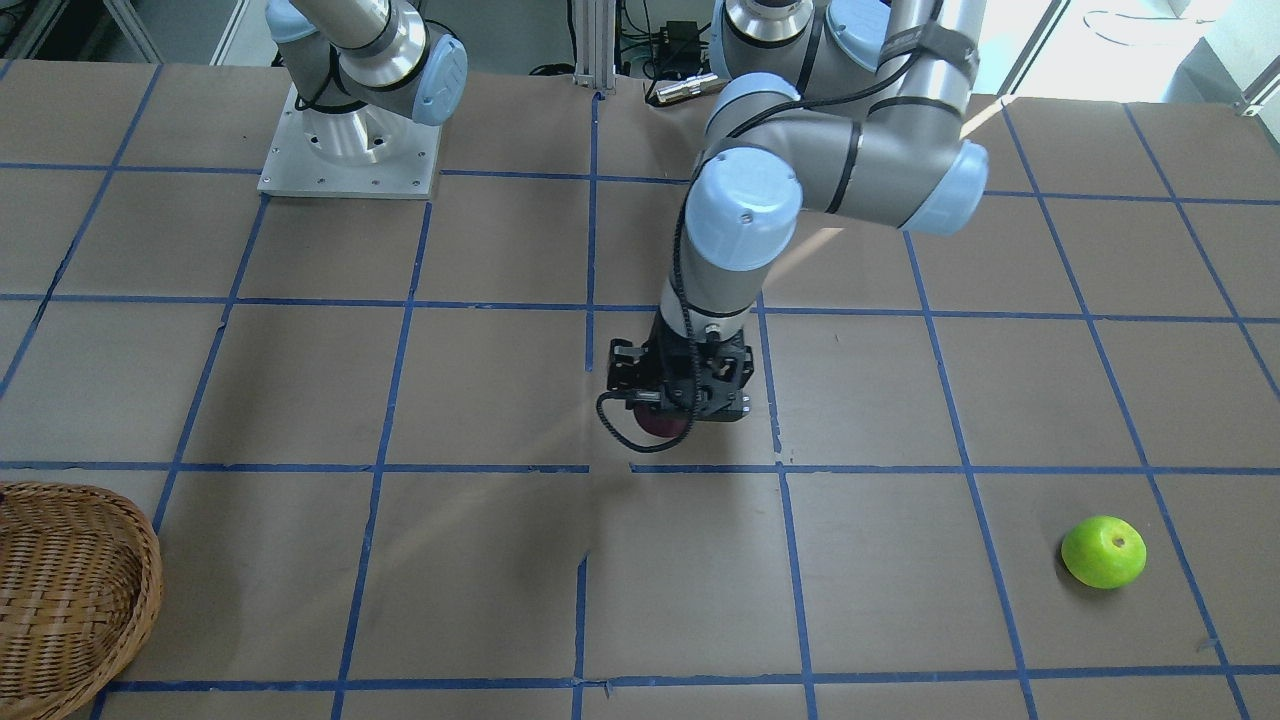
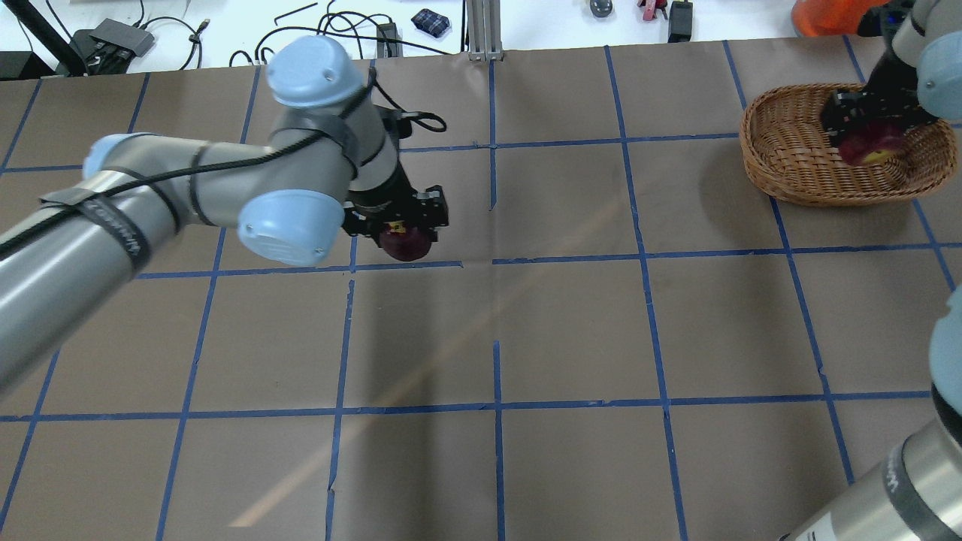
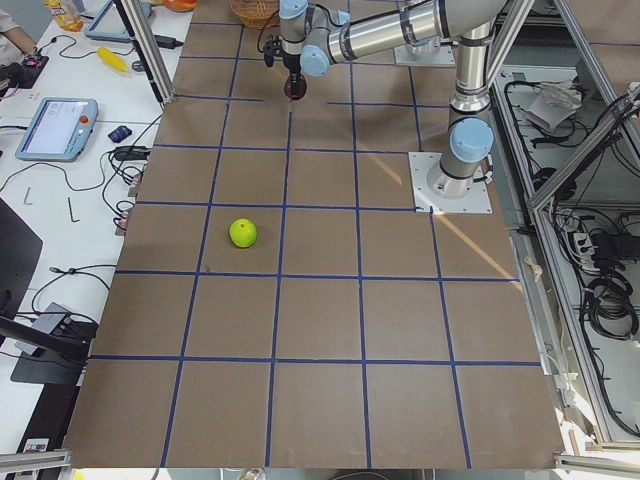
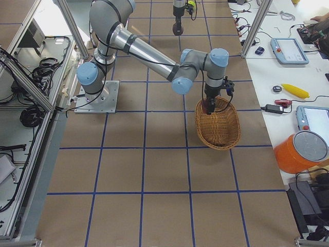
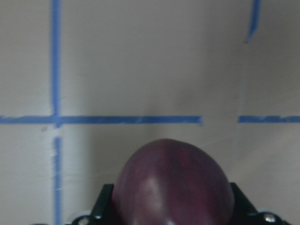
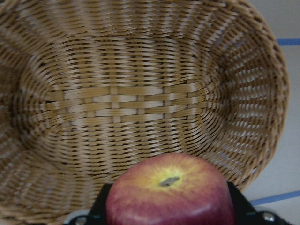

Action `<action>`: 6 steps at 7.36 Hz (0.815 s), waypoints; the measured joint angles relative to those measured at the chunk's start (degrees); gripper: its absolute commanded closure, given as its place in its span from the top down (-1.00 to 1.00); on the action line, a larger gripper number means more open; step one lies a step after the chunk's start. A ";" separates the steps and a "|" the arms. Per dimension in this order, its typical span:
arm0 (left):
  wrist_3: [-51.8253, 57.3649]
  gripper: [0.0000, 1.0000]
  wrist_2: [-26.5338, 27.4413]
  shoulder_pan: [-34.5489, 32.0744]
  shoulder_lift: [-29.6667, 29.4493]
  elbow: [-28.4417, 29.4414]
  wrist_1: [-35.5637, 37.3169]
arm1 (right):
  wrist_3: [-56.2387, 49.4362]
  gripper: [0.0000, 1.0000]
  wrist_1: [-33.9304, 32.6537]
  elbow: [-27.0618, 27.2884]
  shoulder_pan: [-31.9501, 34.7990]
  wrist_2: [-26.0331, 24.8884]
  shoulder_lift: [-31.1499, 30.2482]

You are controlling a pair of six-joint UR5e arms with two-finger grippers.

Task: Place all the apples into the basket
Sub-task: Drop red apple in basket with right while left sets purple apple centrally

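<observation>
Aiming to drop it into the basket (image 2: pixel 785 154), your right gripper (image 2: pixel 864 129) is clasping the red apple (image 6: pixel 171 197), and your left gripper (image 2: pixel 403 225) the maroon apple (image 5: pixel 172 187).

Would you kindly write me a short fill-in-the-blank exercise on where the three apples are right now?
1. The maroon apple is gripped in the ____ claw.
2. The right claw holds the ____ apple over the basket.
3. The ____ apple lies on the table, in neither claw.

Missing words: left; red; green.
</observation>
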 measured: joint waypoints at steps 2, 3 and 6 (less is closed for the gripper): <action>-2.00 0.99 0.56 -3.97 -5.34 -1.24 8.67 | -3.57 -0.85 -2.75 -4.29 -2.85 -1.34 6.04; -2.34 1.00 0.77 -4.76 -7.13 -2.48 12.89 | -3.88 -0.16 -4.27 -5.40 -3.48 -1.41 8.28; -2.20 1.00 0.75 -4.41 -6.39 -3.07 14.52 | -3.65 0.95 -6.76 -6.20 -3.90 -0.82 11.81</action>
